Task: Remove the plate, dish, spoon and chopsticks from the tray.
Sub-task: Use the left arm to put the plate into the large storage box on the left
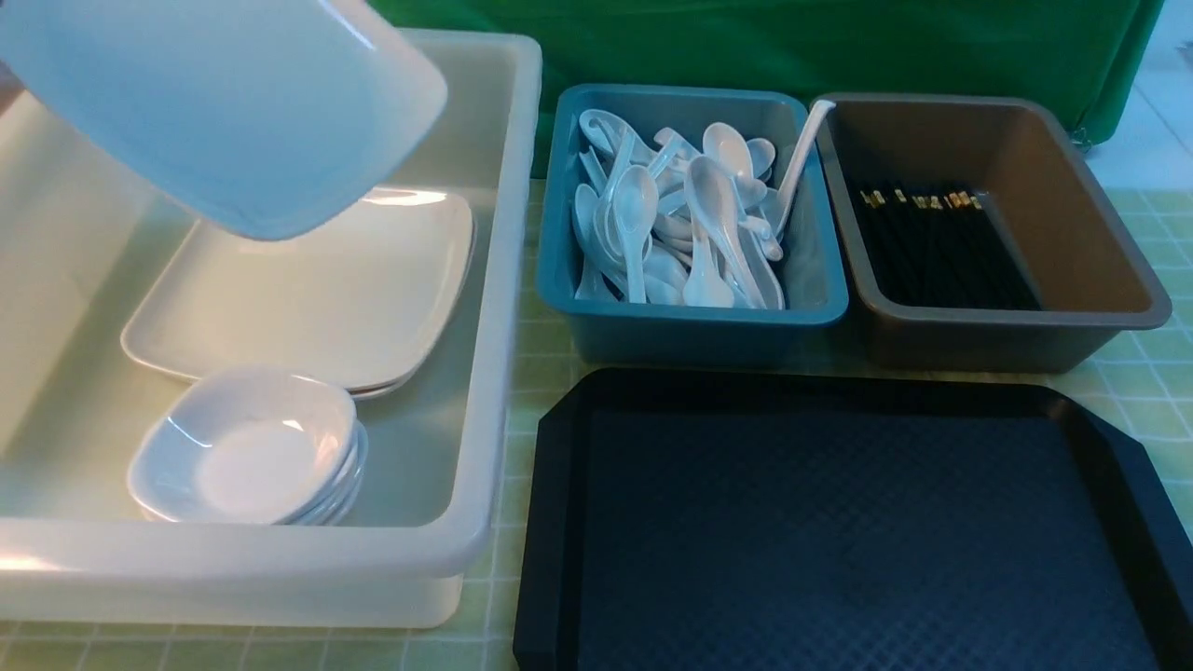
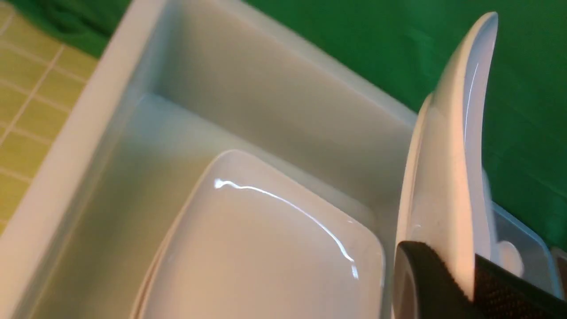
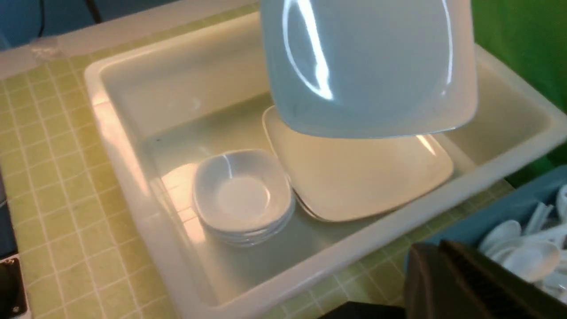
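Now, L hand pinching glossy rounded-sq. plate; R hand pressed together; blk diamond-textured tray bare.

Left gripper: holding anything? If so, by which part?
Yes, the left gripper holds the large white plate, raised above the white tub, pinched at its rim edge.
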